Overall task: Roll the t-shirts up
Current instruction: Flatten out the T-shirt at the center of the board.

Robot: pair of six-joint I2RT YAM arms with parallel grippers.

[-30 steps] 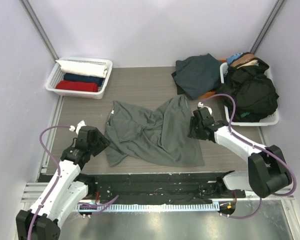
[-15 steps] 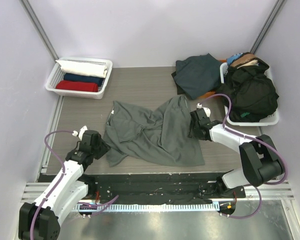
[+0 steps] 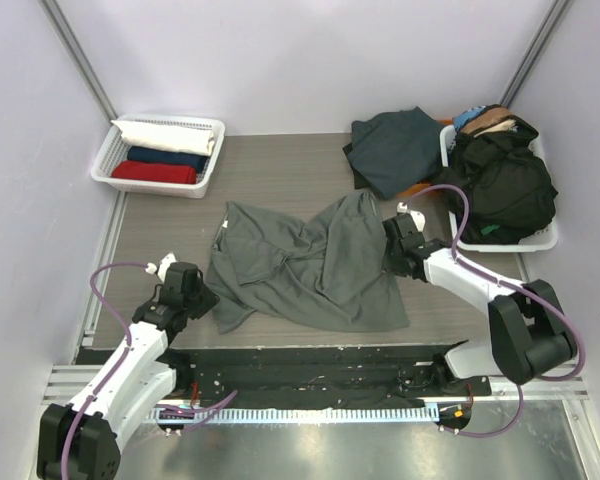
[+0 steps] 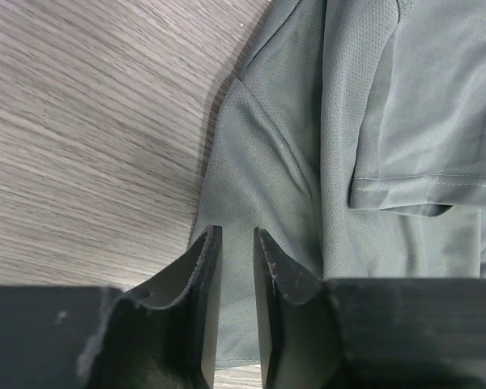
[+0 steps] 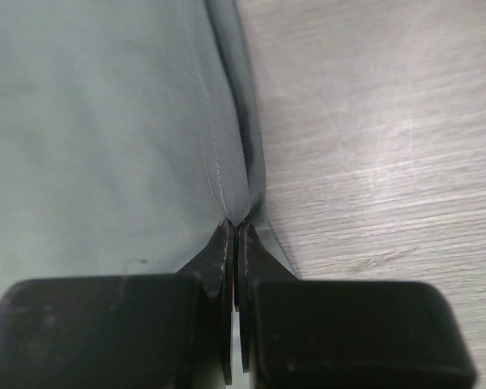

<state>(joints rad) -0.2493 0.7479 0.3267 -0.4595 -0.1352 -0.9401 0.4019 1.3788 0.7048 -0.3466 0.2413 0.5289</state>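
Right gripper (image 5: 233, 232) jaws clamped on the grey-green t-shirt (image 3: 310, 270) edge, left gripper (image 4: 236, 237) jaws barely apart at the other, probably to stretch it flat.

A grey-brown wood-grain counter (image 3: 280, 180) fills the middle of the overhead view. A white plastic lattice basket (image 3: 104, 163) sits at its far left corner and a second white basket (image 3: 505, 245) at the far right edge. Pale lilac walls (image 3: 310, 60) enclose three sides, with metal uprights (image 3: 80, 60) in the back corners. A black strip (image 3: 310, 365) and a shiny metal plate (image 3: 330, 450) line the near edge.
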